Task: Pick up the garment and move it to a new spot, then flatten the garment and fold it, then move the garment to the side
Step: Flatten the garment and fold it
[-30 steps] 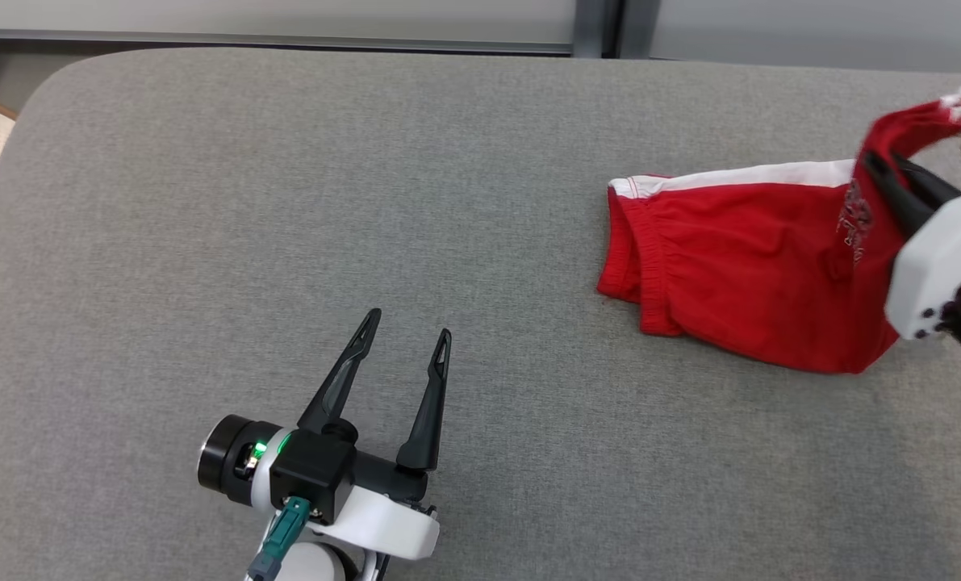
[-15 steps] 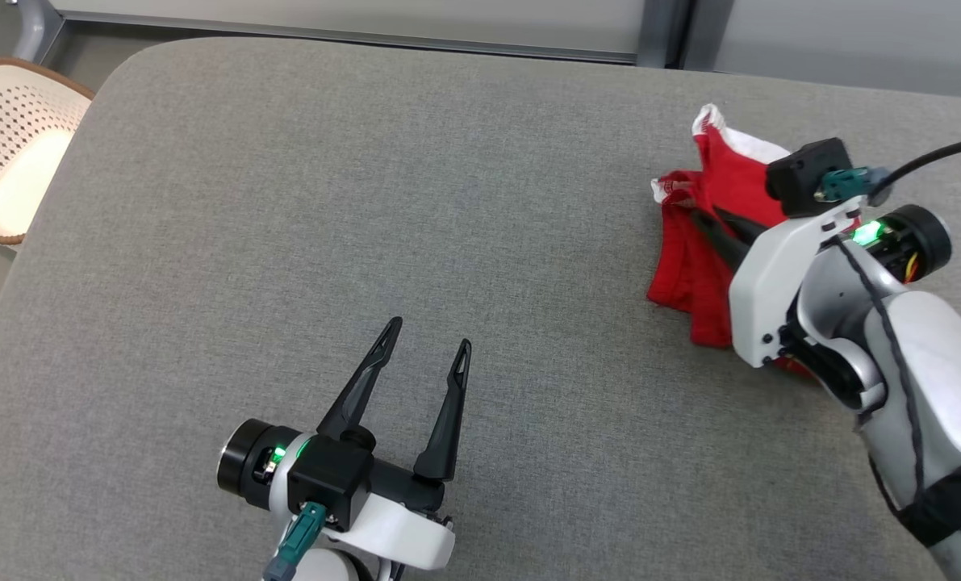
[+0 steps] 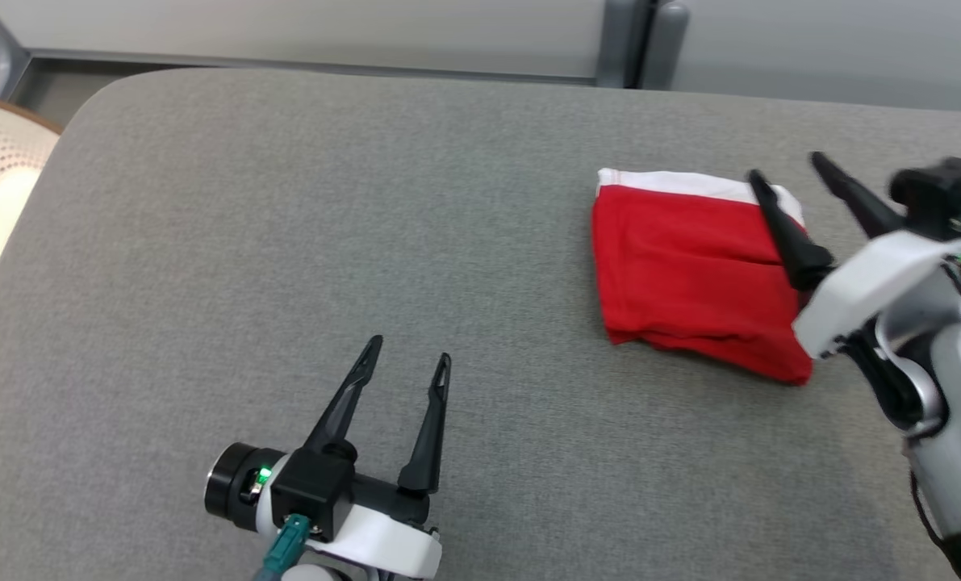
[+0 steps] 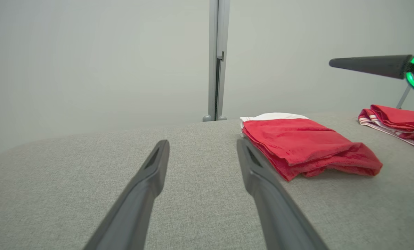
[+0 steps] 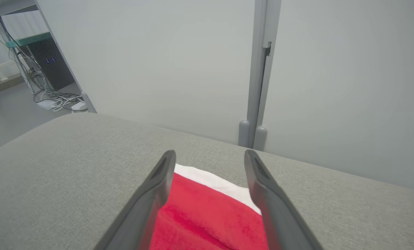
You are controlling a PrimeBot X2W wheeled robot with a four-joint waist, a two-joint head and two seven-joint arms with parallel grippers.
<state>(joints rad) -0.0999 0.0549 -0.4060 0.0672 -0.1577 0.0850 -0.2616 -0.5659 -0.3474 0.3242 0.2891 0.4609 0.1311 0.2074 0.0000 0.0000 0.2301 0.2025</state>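
1. Nearest the robot, the left gripper (image 3: 410, 349) hovers low over the near part of the grey table (image 3: 286, 242). Its 2 fingers stand wide apart and hold nothing.

2. Further out, on the table's right half, lies the garment (image 3: 690, 274). It is red, with a white band along its far edge. It is folded into 1 compact rectangle of several layers, and its near-right corner bulges slightly.

3. The right gripper (image 3: 786, 165) is above the garment's right edge. Its fingers are spread wide, with the cloth below and between them, and no cloth is pinched. Whether the tips touch the cloth cannot be told.

4. Beyond, further right, a second garment (image 4: 398, 123), red with white stripes, lies folded and well apart from the first.

5. Status, as judged: pick-up, relocation, flattening and folding appear complete. Neither gripper has a hold. That leaves 1 step, moving the folded garment to the side, probably toward the second garment. It calls for a grasp through all layers, so that the fold does not open.
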